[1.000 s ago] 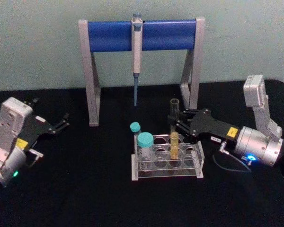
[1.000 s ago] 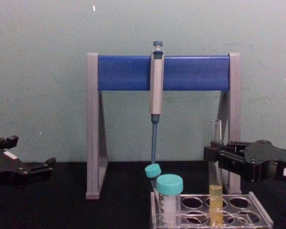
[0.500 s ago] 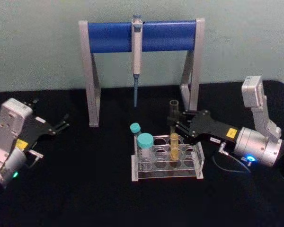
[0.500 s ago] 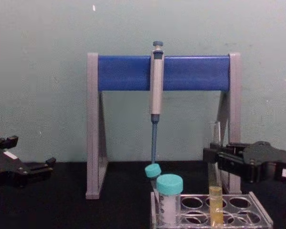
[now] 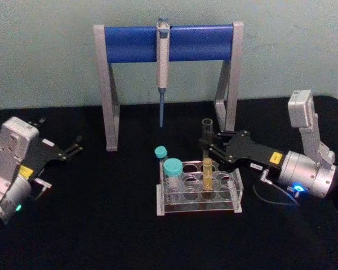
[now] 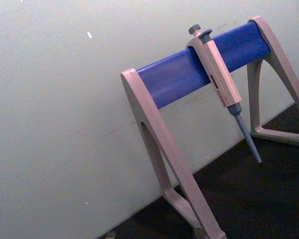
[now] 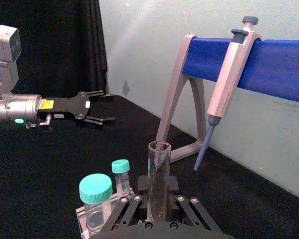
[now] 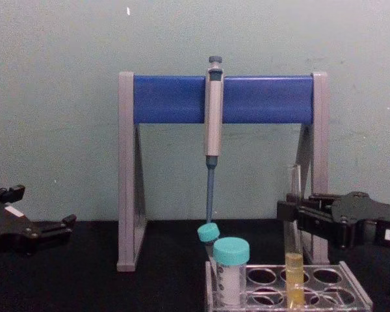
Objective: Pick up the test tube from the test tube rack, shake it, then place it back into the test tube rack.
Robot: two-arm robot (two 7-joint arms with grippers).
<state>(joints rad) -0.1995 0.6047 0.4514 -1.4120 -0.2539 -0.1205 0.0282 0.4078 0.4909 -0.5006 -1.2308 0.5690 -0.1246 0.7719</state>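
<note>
– Hardly anything has moved over the last second, has it?
– No. The right gripper (image 8: 292, 211) stays where it was, reaching in from the right with its fingers closed on the clear upper part of the test tube (image 8: 294, 276).
– And the tube itself?
– It stands upright, and its yellow-filled bottom sits in a hole right of the middle of the test tube rack (image 5: 198, 206), on the black table (image 5: 101, 230).
– What crowds it?
– Two capped tubes stand at the rack's left end. The large teal-capped tube (image 5: 172, 174) is upright and the small teal-capped tube (image 5: 160, 153) tilts behind it, with empty holes between them and the test tube. The pipette stand (image 5: 197, 42) straddles the space behind, and its right leg (image 5: 228, 84) is just behind the gripper's fingers. The pipette (image 5: 162, 62) hangs tip-down behind the rack's left part.
– And the left gripper (image 7: 108, 106)?
– It is parked well off to the left, fingers spread and holding nothing.
</note>
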